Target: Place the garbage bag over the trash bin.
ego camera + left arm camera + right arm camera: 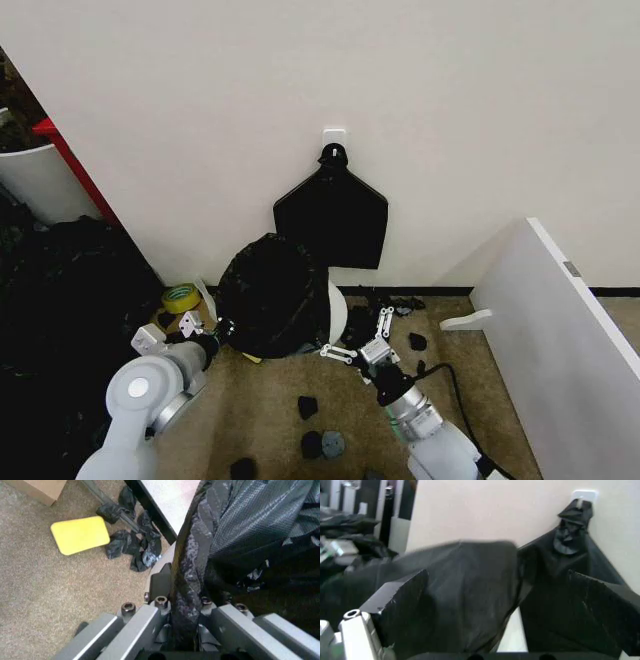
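Observation:
The glossy black garbage bag (268,292) is draped over the top and front of the white trash bin (337,304), which stands against the wall. Only a strip of the bin's side shows to the right of the bag. My left gripper (207,327) is at the bag's lower left edge. In the left wrist view, that gripper (186,599) is shut on a bunched fold of the bag (240,528). My right gripper (362,337) stands open just to the right of the bin, holding nothing. In the right wrist view, its fingers (395,600) frame the covered bin (512,635).
A flat fan-shaped black bundle (332,215) hangs from a wall hook above the bin. A yellow tape roll (181,297) lies at the left and a white board (560,330) leans at the right. Small black lumps (308,406) dot the carpet. Black heaps (60,300) fill the left.

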Robot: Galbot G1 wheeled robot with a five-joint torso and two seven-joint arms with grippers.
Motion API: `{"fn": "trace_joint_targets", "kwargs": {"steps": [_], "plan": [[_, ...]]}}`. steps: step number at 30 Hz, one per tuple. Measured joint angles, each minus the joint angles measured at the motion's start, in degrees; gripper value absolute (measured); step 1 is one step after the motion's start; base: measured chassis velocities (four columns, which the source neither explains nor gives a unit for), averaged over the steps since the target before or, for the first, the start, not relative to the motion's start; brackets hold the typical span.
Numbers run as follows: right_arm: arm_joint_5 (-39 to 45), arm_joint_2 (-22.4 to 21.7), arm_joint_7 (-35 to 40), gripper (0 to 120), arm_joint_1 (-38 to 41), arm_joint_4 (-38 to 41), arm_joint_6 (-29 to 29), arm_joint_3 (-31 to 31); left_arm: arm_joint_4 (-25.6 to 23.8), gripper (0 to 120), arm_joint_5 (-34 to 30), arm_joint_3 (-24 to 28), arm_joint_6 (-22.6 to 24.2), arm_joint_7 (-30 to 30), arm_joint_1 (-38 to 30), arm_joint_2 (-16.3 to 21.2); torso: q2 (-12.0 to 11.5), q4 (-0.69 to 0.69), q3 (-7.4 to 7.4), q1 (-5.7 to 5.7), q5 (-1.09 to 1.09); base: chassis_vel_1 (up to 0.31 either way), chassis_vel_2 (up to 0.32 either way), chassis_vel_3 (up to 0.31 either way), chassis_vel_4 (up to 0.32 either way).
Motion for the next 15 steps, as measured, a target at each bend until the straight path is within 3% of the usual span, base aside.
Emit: {"fn": "trace_joint_targets", "kwargs": {"steps": [15], "plan": [[-3.5,0.0,-3.8,100,1.0,-7.5,3.7,1.1,-2.3,0,0.3,0.4,0.1,0.2,0.7,0.0,0.0,0.0,0.0,0.0,0.0,0.0,0.0,0.0,0.0]]}}
